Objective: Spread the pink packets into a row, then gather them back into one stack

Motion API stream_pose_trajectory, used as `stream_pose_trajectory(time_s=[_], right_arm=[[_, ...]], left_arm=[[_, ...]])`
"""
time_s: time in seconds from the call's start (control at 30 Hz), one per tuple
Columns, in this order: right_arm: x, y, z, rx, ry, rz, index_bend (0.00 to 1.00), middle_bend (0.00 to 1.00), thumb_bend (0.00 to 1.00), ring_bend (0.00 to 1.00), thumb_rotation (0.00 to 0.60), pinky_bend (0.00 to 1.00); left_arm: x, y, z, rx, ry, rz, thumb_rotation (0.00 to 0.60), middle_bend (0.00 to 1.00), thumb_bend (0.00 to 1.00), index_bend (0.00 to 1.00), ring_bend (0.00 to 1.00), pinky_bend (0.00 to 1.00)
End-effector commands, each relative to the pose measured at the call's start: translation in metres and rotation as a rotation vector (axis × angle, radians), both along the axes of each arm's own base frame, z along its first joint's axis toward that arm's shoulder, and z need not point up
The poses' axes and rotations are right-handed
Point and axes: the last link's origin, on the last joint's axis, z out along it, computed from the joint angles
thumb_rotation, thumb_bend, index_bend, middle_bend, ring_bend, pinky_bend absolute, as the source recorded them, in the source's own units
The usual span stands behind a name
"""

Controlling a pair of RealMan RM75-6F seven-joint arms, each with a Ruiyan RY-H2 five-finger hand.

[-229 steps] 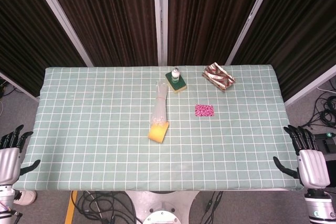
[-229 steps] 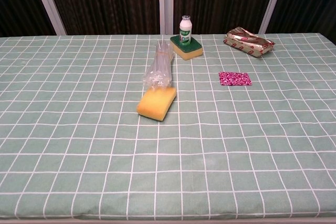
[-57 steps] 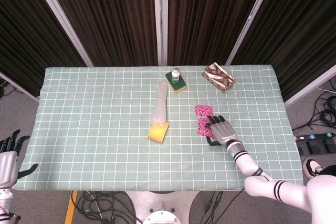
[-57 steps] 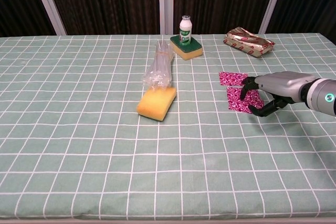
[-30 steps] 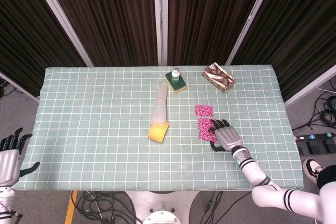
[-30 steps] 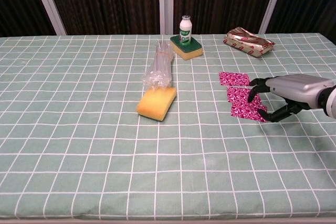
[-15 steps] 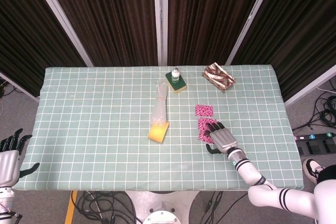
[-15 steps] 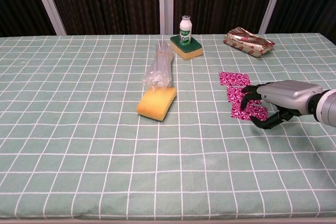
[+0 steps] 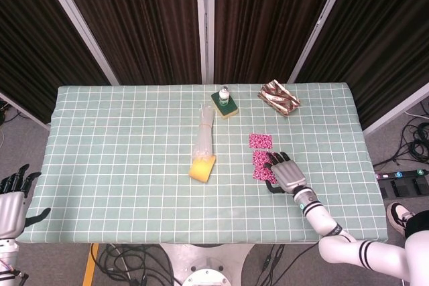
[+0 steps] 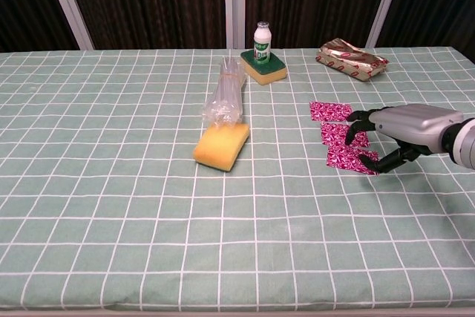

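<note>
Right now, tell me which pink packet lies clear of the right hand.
The far pink packet, nearest the foil-wrapped bundle. It lies alone, while the right hand's fingers reach over the other two packets.

Bright, even overhead light, soft shadows, sharp focus; the dark curtains [image 9: 141, 18] perhaps lose detail.

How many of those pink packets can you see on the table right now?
3, in a row: the far packet, the middle packet and the near packet by the right hand. More could be stacked underneath.

Pink packets [image 10: 343, 137] now fanned apart.
</note>
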Motion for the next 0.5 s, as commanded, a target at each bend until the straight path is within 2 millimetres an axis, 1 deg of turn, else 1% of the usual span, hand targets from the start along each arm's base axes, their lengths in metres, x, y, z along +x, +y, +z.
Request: stream_pose_trajectory(time_s=[0.03,0.27,0.5], right_arm=[[0.003,-0.007,-0.007,0.002,0.000,-0.004,0.24,0.00,0.47,0.00,0.320,0.00],[0.006,-0.008,-0.018,0.031,0.010,0.002,0.24,0.00,0.47,0.00,0.322,0.00],[0.003,0.003,-0.013,0.040,0.015,0.011,0.24,0.00,0.47,0.00,0.323,0.00]], left_arm=[[0.000,-0.001,0.000,0.001,0.000,0.002,0.600,0.18,0.13,0.27,0.15,0.17],[-0.002,-0.003,0.000,0.000,-0.001,0.008,0.600,0.18,0.13,0.27,0.15,0.17],[-0.002,-0.002,-0.001,-0.001,-0.002,0.007,0.600,0.18,0.13,0.27,0.15,0.17]])
